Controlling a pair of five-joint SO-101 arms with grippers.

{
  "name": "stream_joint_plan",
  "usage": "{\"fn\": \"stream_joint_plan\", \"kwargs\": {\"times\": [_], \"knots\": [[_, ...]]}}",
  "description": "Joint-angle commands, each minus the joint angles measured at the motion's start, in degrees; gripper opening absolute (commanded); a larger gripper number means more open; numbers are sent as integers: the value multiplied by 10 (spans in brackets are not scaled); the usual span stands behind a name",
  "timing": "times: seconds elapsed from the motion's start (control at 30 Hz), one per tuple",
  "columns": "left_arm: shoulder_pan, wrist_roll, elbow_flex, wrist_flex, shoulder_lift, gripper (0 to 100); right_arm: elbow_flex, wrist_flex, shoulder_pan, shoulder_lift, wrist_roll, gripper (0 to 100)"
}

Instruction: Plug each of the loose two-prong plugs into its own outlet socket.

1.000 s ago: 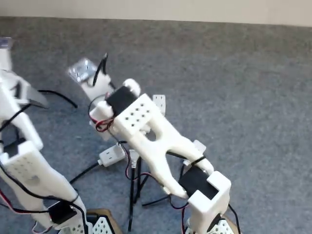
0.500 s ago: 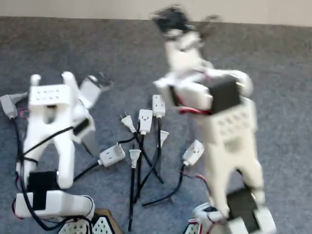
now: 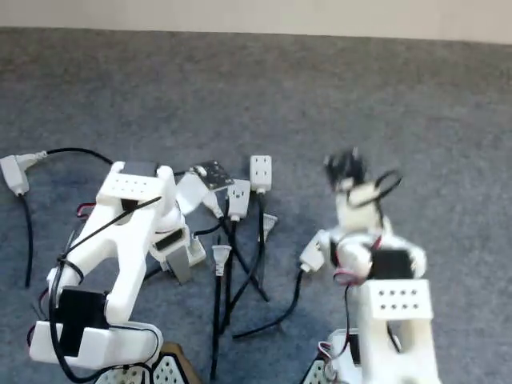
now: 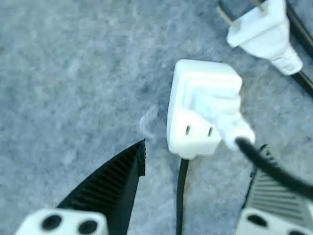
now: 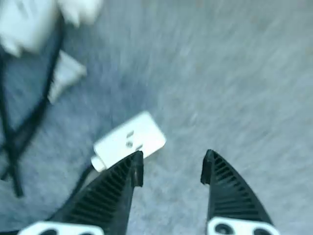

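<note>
Near left gripper — outlet socket, plug inserted

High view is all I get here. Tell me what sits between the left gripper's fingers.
Observer: In the left wrist view the left gripper is open, with a white outlet block lying on the carpet between its fingers.
Operator: Say whether that block is taken.
Observer: One plug is seated in it, and a free pair of slots shows beside that plug.
Operator: Now report the right gripper.
Observer: The right wrist view shows the right gripper open, with a second outlet lying just beyond one fingertip, its slots empty.
</note>
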Motion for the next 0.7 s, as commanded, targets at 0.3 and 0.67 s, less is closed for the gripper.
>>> {"fn": "stream_joint_plan", "kwargs": {"times": [0.3, 0.67], "knots": [[41, 53, 81, -149, -15, 156, 228, -145, 10, -145, -18, 191], [-99, 52, 25, -144, -15, 5, 269, -109, 11, -250, -18, 191]]}}
